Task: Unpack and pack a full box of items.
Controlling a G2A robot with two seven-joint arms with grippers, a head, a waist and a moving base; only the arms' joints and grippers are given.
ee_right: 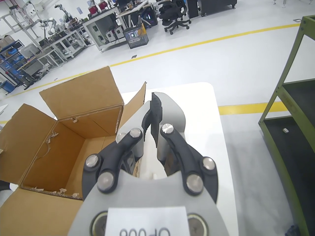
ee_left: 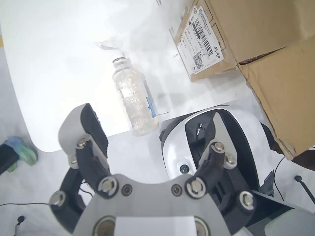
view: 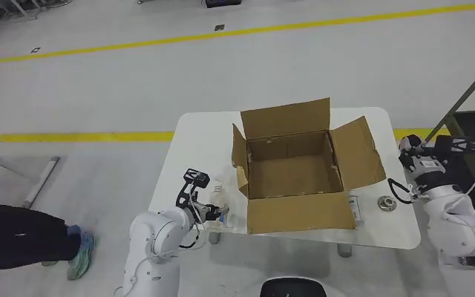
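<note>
An open cardboard box [view: 297, 174] stands in the middle of the white table [view: 200, 137] with all flaps up, and its inside looks bare. A clear plastic bottle [ee_left: 133, 94] lies on the table beside the box's [ee_left: 258, 20] labelled corner, its base at the near edge. My left gripper [ee_left: 157, 128] hangs open over the table near that edge, right by the bottle, with nothing between its fingers. My right gripper [ee_right: 152, 114] is shut on nothing and sits by the table's right edge, beside the box [ee_right: 69, 133]. From above, the left gripper [view: 211, 209] is at the front left and the right gripper [view: 408, 160] at the far right.
A small white packet [view: 355, 210] and a round metal part [view: 386, 202] lie on the table right of the box. A green shelf cart [ee_right: 290, 99] stands off the table's right side. A person's shoe [ee_left: 23, 149] shows on the floor to the left.
</note>
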